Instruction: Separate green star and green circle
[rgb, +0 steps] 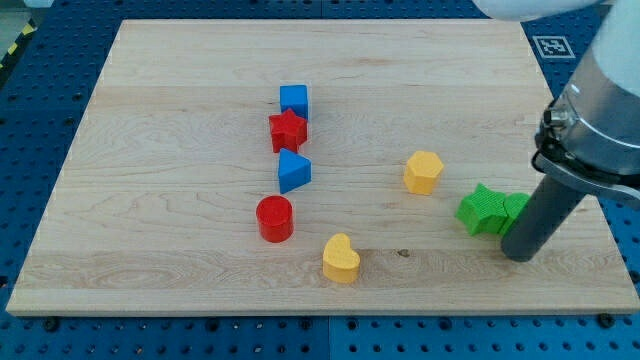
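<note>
The green star (482, 210) lies on the wooden board (180, 200) at the view's right. The green circle (516, 208) sits touching the star's right side and is partly hidden behind my rod. My tip (519, 253) rests on the board just below the green circle and to the lower right of the star, close to both.
A yellow hexagon (423, 171) lies left of and above the green star. A yellow heart (340, 259) sits at the bottom centre. A blue cube (294, 100), red star (288, 130), blue triangle (293, 171) and red cylinder (274, 218) form a column left of centre.
</note>
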